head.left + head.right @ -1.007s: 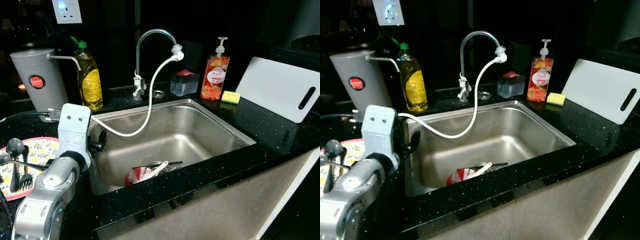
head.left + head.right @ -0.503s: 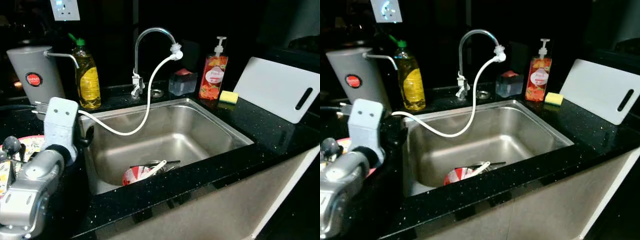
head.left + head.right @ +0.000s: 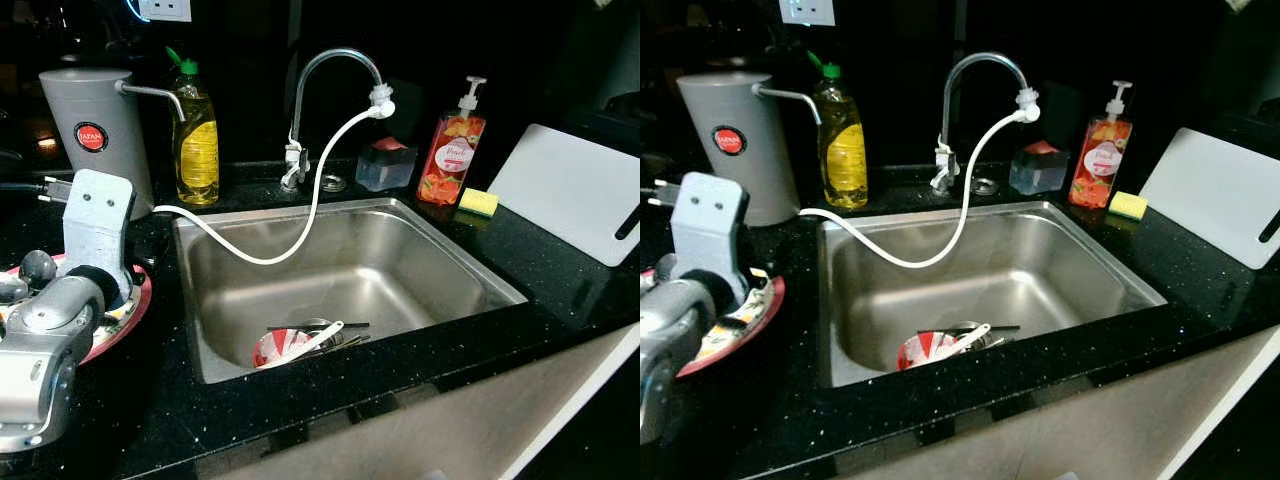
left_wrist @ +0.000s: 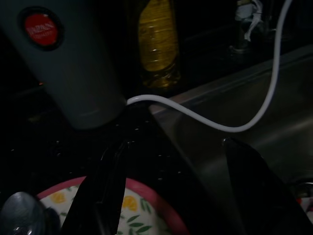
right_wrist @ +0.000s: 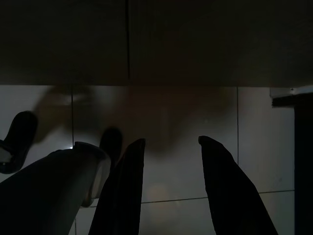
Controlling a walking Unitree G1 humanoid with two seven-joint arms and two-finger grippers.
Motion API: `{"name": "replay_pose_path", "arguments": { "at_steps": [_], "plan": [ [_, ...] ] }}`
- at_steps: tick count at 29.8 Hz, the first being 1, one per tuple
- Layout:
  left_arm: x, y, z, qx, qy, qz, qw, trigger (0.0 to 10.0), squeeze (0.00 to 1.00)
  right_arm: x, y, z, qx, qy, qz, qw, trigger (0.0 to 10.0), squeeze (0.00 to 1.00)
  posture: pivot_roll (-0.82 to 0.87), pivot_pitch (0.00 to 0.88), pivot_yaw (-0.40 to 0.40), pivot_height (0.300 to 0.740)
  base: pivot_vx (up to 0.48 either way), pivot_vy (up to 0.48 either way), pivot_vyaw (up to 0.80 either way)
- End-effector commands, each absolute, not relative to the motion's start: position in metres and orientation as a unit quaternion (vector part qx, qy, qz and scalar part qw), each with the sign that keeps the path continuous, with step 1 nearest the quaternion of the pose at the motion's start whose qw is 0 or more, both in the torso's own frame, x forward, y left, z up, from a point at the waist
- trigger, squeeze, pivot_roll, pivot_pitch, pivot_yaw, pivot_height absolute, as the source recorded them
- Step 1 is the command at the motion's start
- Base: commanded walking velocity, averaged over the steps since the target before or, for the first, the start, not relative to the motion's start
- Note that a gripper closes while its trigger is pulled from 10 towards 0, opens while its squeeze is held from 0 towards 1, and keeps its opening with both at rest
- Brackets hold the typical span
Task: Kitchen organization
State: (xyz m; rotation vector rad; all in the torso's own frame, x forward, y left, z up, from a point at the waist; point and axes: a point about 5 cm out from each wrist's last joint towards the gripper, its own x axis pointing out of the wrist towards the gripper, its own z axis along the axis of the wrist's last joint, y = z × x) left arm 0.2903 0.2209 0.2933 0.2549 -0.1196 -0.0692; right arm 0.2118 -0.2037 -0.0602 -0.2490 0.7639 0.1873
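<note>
My left arm is raised over the far left of the black counter (image 3: 480, 250), and the left gripper (image 4: 176, 196) hangs with its fingers spread apart, nothing between them, just above the red-rimmed flowery plate (image 3: 740, 320). A dark spoon (image 3: 38, 268) lies on that plate. Behind it stands a grey jug (image 3: 95, 130) with a red badge, then a yellow bottle (image 3: 197, 140) with a green cap. A white hose (image 3: 300, 215) runs from the tap (image 3: 335, 75) and dips over the steel sink (image 3: 420, 250). Down in the sink there's a red and white bowl (image 3: 280, 348) with cutlery across it. Further right: a soap pump bottle (image 3: 453, 160), a yellow sponge (image 3: 479, 202) and a white cutting board (image 3: 575, 190). The right gripper (image 5: 168, 191) hangs idle over floor tiles, fingers parted and empty.
</note>
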Motion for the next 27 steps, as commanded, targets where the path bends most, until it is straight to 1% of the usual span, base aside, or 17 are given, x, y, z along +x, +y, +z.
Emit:
{"name": "replay_pose_path", "arguments": {
  "at_steps": [1,3,4,8,10,11,17,20,23,25,27],
  "plan": [
    [0.292,0.212,0.299,0.123,-0.067,-0.058,0.989,10.0,0.0,0.206,-0.206,-0.063,-0.108,0.377,0.074,0.917,10.0,0.0,0.0,0.055,-0.033,0.74,0.0,0.0,0.0],
    [0.293,0.207,0.301,0.12,-0.071,-0.069,0.988,10.0,0.0,0.206,-0.205,-0.063,-0.103,0.375,0.072,0.919,10.0,0.0,0.01,0.06,-0.036,0.74,0.0,0.0,0.0],
    [0.295,0.197,0.299,0.115,-0.075,-0.087,0.987,10.0,0.0,0.202,-0.204,-0.066,-0.101,0.378,0.073,0.917,10.0,0.0,0.0,0.061,-0.031,0.74,0.0,0.0,0.0],
    [0.295,0.189,0.296,0.1,-0.075,-0.096,0.988,10.0,0.0,0.198,-0.207,-0.067,-0.104,0.383,0.073,0.915,10.0,0.0,-0.01,0.055,-0.034,0.74,0.0,0.0,0.0],
    [0.295,0.187,0.297,0.097,-0.077,-0.1,0.987,10.0,0.0,0.198,-0.208,-0.067,-0.104,0.383,0.073,0.915,10.0,0.0,-0.01,0.055,-0.034,0.74,0.0,0.0,0.0],
    [0.295,0.188,0.297,0.101,-0.077,-0.099,0.987,10.0,0.0,0.198,-0.208,-0.067,-0.107,0.384,0.077,0.914,10.0,0.0,0.0,0.064,-0.049,0.74,0.0,0.0,0.0],
    [0.296,0.194,0.299,0.119,-0.076,-0.093,0.986,10.0,0.0,0.2,-0.214,-0.065,-0.119,0.386,0.085,0.911,10.0,0.0,0.01,0.077,-0.063,0.74,0.0,0.0,0.0],
    [0.295,0.194,0.299,0.113,-0.077,-0.091,0.986,10.0,0.0,0.202,-0.219,-0.062,-0.12,0.382,0.076,0.913,10.0,0.0,0.0,0.067,-0.045,0.74,0.0,0.0,0.0],
    [0.296,0.187,0.298,0.096,-0.079,-0.101,0.987,10.0,0.0,0.203,-0.221,-0.061,-0.112,0.377,0.06,0.917,10.0,0.0,-0.02,0.073,-0.029,0.74,0.0,0.0,0.0],
    [0.297,0.181,0.292,0.076,-0.074,-0.111,0.988,10.0,0.0,0.202,-0.222,-0.061,-0.097,0.372,0.043,0.922,10.0,0.0,-0.04,0.067,-0.02,0.74,0.0,0.0,0.0],
    [0.296,0.181,0.287,0.071,-0.068,-0.108,0.989,10.0,0.0,0.201,-0.222,-0.062,-0.087,0.369,0.034,0.925,10.0,0.0,-0.04,0.064,-0.018,0.74,0.0,0.0,0.0]
  ]
}}
